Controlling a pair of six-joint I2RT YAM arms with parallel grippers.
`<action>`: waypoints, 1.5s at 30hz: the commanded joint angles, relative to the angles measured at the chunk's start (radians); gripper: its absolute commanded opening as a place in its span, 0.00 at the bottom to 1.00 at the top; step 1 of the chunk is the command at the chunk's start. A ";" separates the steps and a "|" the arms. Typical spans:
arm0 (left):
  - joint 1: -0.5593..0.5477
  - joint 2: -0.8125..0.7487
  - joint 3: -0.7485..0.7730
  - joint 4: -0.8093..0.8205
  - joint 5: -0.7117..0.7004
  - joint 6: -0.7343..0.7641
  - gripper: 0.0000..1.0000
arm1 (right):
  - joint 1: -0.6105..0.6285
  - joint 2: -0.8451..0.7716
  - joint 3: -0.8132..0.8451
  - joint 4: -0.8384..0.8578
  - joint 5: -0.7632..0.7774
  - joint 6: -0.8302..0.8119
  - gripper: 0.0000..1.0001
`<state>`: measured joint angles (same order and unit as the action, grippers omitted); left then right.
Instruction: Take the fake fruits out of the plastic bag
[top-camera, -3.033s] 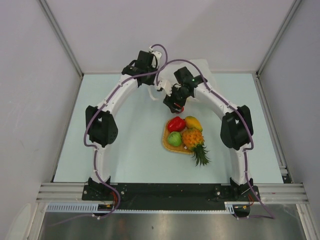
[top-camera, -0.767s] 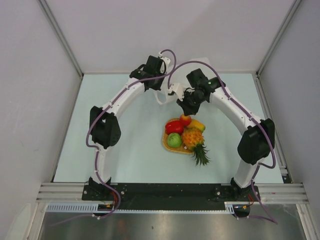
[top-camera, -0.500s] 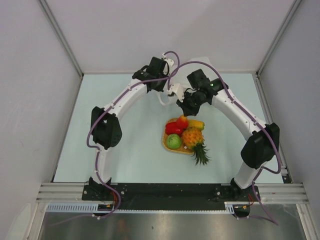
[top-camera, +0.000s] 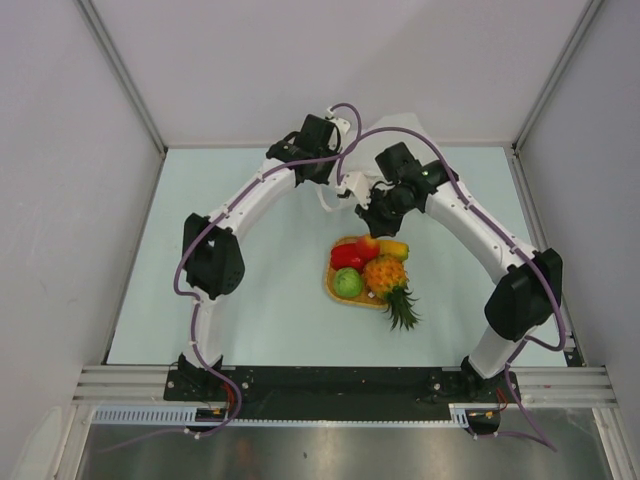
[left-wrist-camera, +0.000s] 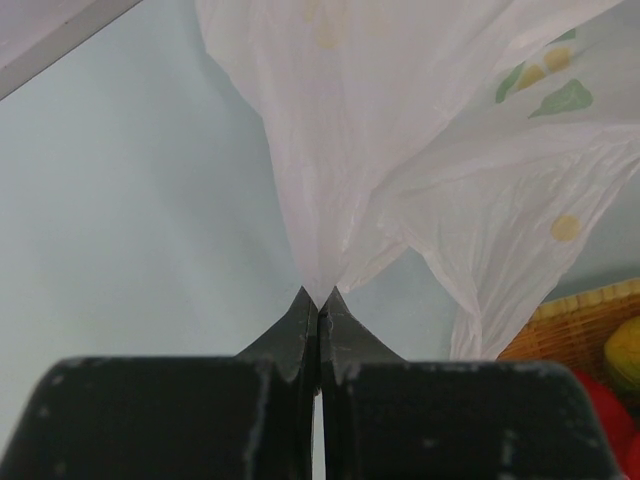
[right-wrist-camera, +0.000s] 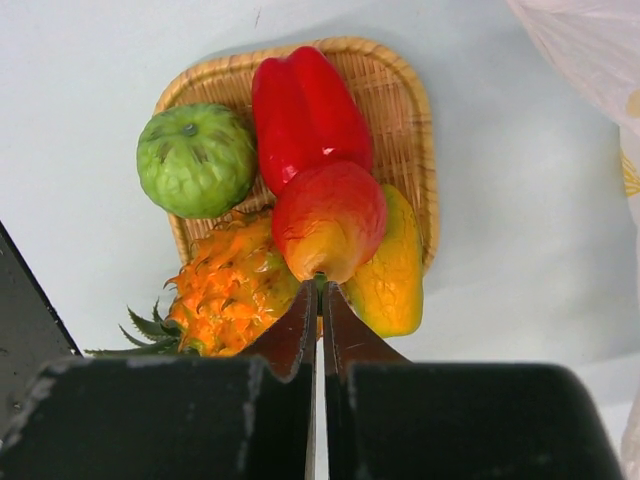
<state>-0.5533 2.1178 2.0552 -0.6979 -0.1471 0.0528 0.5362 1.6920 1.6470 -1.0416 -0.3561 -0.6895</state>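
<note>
Above the woven tray (right-wrist-camera: 424, 150) holding four fruits (right-wrist-camera: 300, 110), the right pincer (right-wrist-camera: 320, 285) clamped the fifth fruit (right-wrist-camera: 330, 220), release pending; the left pincer (left-wrist-camera: 319, 300) pinched the plastic bag (left-wrist-camera: 380, 120).

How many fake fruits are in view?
5: on the tray, a green fruit, a long red piece beside it, a yellow mango and the pineapple; above them, a red-yellow fruit in the right gripper. The bag may hide others.

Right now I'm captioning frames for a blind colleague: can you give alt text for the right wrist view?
A woven tray on a pale table holds a green fruit, a red pepper-like piece, a pineapple and a mango. The right gripper, fingertips together, holds a red-yellow fruit above them; the plastic bag shows top right.
</note>
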 joint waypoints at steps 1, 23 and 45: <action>-0.008 -0.035 -0.001 0.012 -0.006 0.012 0.00 | 0.016 0.009 -0.012 -0.008 -0.001 -0.008 0.02; -0.011 -0.022 0.005 0.015 0.000 0.009 0.00 | -0.027 0.005 0.085 -0.012 -0.012 0.068 1.00; 0.068 0.025 0.126 0.063 -0.169 0.076 0.06 | -0.304 0.192 0.333 0.190 0.098 0.412 1.00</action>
<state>-0.5358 2.1403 2.1124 -0.6853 -0.2329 0.0898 0.2638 1.8591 1.9331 -0.9306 -0.3420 -0.3771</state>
